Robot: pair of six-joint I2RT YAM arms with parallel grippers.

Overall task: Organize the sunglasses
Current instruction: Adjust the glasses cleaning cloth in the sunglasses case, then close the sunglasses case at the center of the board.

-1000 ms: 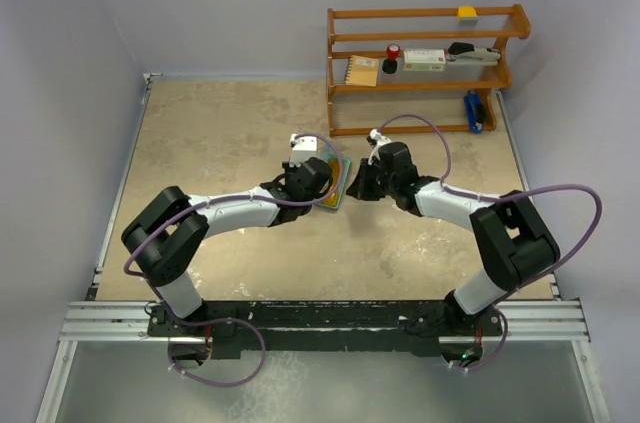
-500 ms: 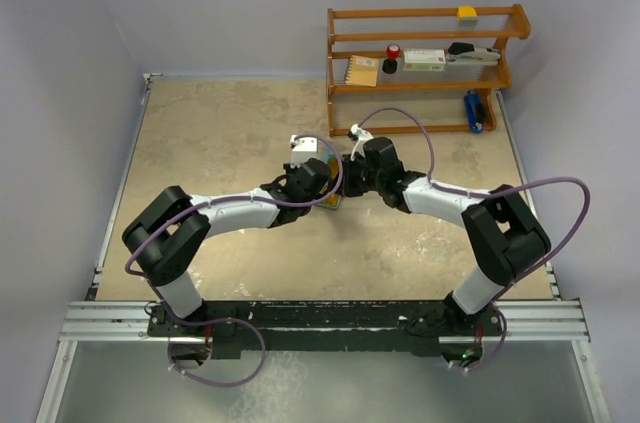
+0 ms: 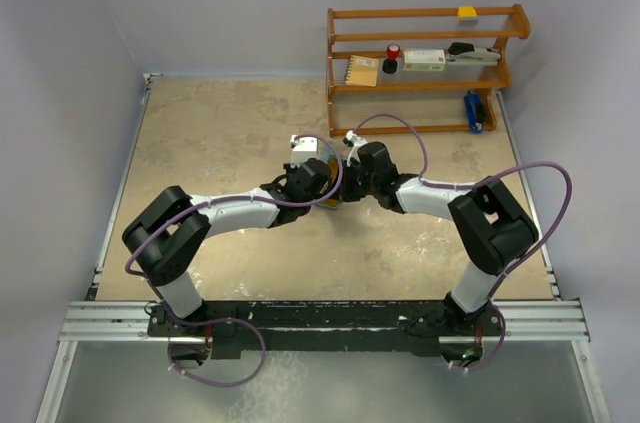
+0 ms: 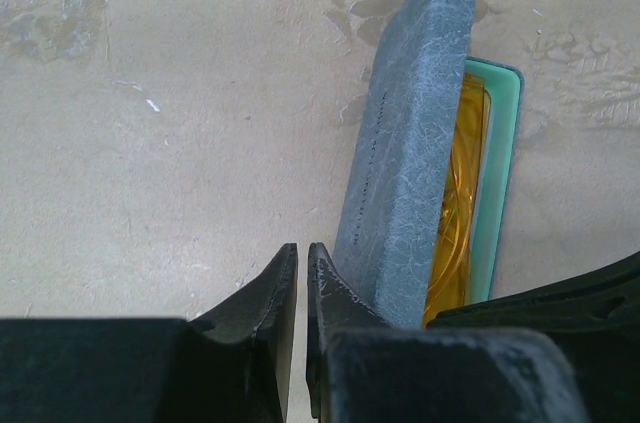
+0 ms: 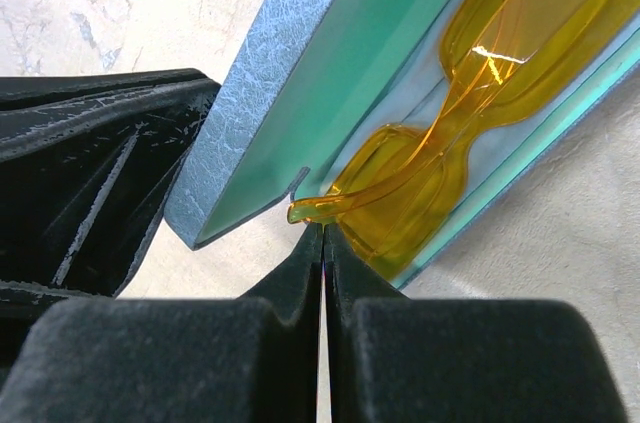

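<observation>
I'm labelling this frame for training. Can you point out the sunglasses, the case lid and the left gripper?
sunglasses [image 5: 400, 193]: right wrist view, on the nearer orange lens.
case lid [image 4: 410, 143]: left wrist view, on its blue-grey outer face.
left gripper [image 4: 302, 255]: left wrist view, midway between its fingertips.

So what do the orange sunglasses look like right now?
The sunglasses are see-through orange plastic, frame and lenses alike, and shiny. They lie inside the blue-grey case, on its teal lining, beneath its half-raised lid. One arm tip pokes out past the case's edge, right by the shut right tool; I cannot tell if they touch.
</observation>
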